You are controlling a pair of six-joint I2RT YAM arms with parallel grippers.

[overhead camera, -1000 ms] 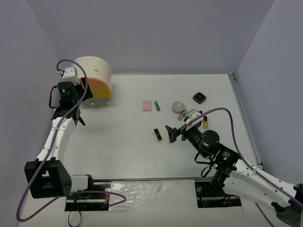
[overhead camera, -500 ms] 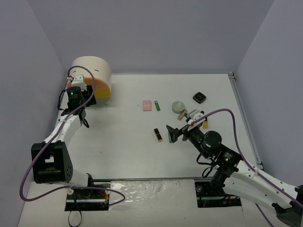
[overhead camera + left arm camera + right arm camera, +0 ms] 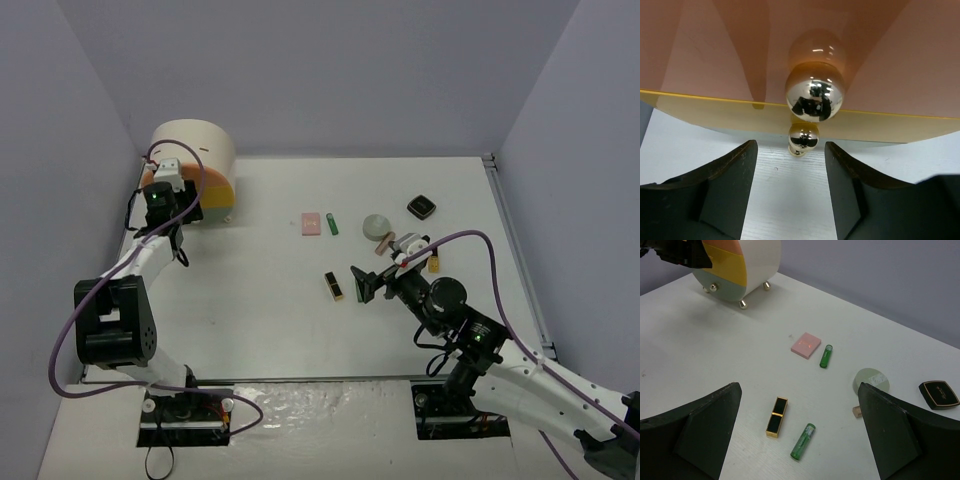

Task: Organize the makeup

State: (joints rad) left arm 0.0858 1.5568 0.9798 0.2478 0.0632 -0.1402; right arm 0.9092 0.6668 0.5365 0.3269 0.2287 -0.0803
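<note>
The makeup lies loose on the white desk (image 3: 250,320), mid to right: a pink square compact (image 3: 806,345) just beside a short green tube (image 3: 825,356), a round sage compact (image 3: 871,380), a black square compact (image 3: 939,393) off to the far right, and nearer, a gold-and-black tube (image 3: 776,416) beside a second green tube (image 3: 803,441).

All of it looks light, hard-shelled and slick. The tubes would likely roll, so I'd pinch them across the barrel at mid-length. The compacts sit low, so they'd be taken by opposite edges.

The right hand (image 3: 799,390) hovers over the tubes, spread wide and empty. The left hand (image 3: 790,165) is apart too, facing the gold ball knob (image 3: 815,95) on the cream drum-shaped box (image 3: 205,155).

The black lid carries a gold mark and the sage lid a pale sticker, both too small to read.
</note>
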